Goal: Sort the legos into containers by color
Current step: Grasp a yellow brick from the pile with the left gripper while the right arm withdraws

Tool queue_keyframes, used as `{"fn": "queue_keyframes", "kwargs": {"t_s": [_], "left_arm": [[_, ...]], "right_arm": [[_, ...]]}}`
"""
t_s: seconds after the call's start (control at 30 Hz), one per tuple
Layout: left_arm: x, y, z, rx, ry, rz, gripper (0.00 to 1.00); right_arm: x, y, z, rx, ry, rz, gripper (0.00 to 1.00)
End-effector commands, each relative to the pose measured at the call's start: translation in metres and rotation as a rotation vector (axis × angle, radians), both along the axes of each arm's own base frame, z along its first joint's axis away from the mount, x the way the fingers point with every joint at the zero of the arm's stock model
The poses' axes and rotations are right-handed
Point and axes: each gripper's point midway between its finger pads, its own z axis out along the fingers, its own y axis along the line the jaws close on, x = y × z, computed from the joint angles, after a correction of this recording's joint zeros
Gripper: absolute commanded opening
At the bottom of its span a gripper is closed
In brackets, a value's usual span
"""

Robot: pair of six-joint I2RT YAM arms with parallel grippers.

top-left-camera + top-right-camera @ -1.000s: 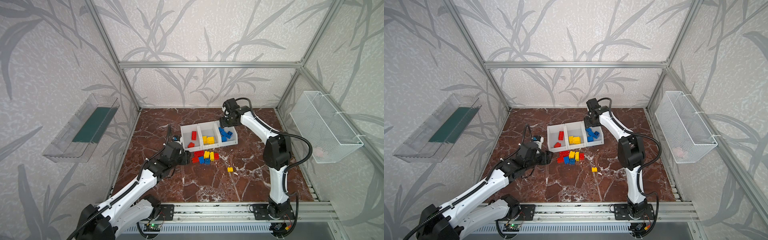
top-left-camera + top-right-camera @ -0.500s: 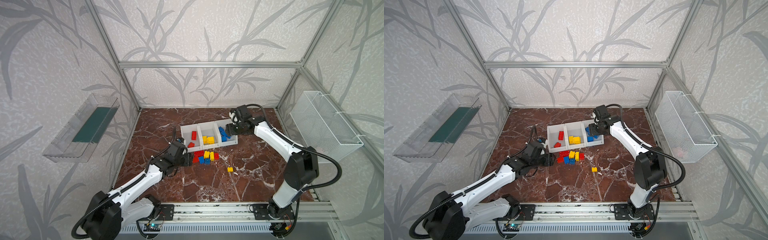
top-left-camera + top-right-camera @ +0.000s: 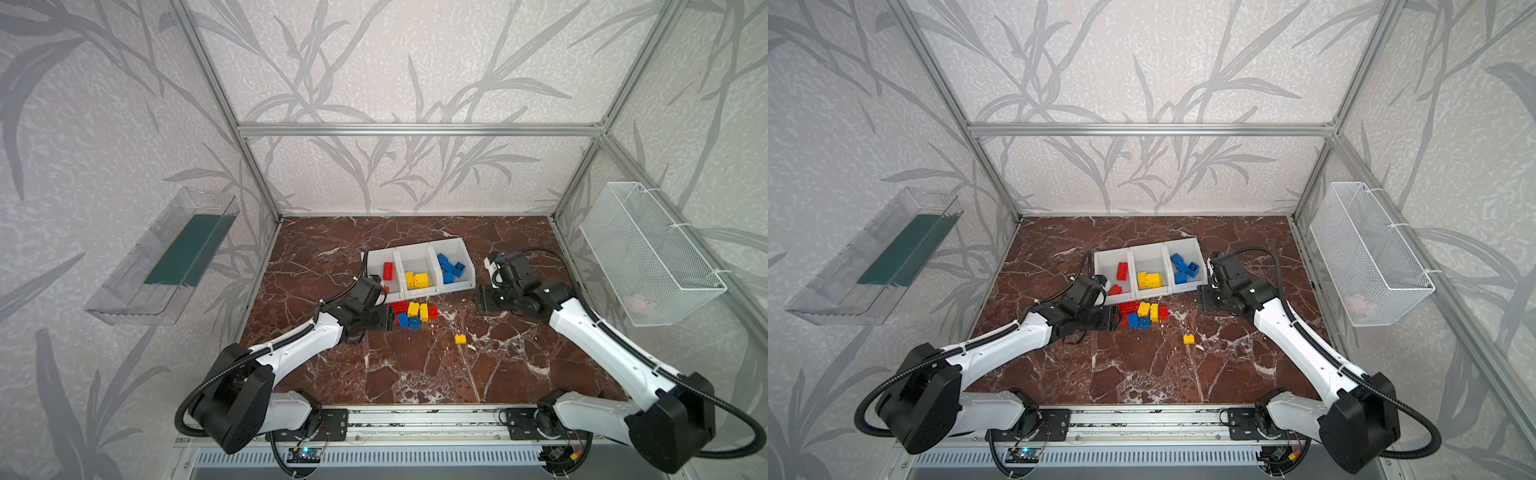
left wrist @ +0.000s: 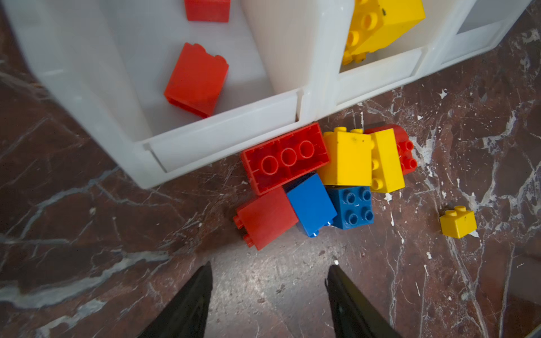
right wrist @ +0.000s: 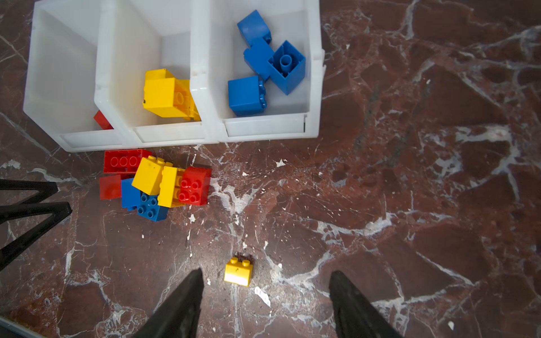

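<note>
moved: right gripper (image 5: pixel 266 275) has swung off the blue bin to the floor beside the bins' right end; left gripper (image 4: pixel 270 272) has crept closer to the pile.
bins: three joined white plastic open-top bins (image 5: pixel 202 58) hold red, yellow and blue, one colour each.
legos left: loose pile of chunky plastic studded bricks (image 4: pixel 345 164) sits on the red-brown marble tabletop (image 3: pixel 415 374), just in front of the bins; one small yellow brick (image 5: pixel 238 270) lies well apart.
step: looks like your left is lining up on the short red brick (image 4: pixel 266 218) at the pile's near edge.
how: square the jaws across its flat sides, come in low, don't nudge the blue one touching it or the long red brick (image 4: pixel 285 158).
left fingers: about half apart, empty, short of the pile.
right fingers: similar gap, empty; the small yellow brick shows ahead of them, untouched.
</note>
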Motion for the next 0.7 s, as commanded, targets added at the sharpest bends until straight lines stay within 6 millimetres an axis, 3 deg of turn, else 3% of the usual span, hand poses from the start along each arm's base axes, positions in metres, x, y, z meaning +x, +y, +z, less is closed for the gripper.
{"fn": "queue_keyframes", "kwargs": {"t_s": [0.0, 0.33, 0.67], "left_arm": [[0.01, -0.022, 0.009, -0.012, -0.017, -0.069, 0.65], [0.022, -0.067, -0.012, 0.082, 0.062, -0.213, 0.63], [0.033, -0.078, -0.027, 0.141, 0.094, -0.233, 0.57]], "right_arm": [[-0.021, -0.019, -0.005, -0.01, 0.013, -0.084, 0.69], [-0.051, -0.044, -0.004, 0.023, -0.036, -0.183, 0.67], [-0.059, -0.05, -0.006, 0.037, -0.039, -0.216, 0.67]]}}
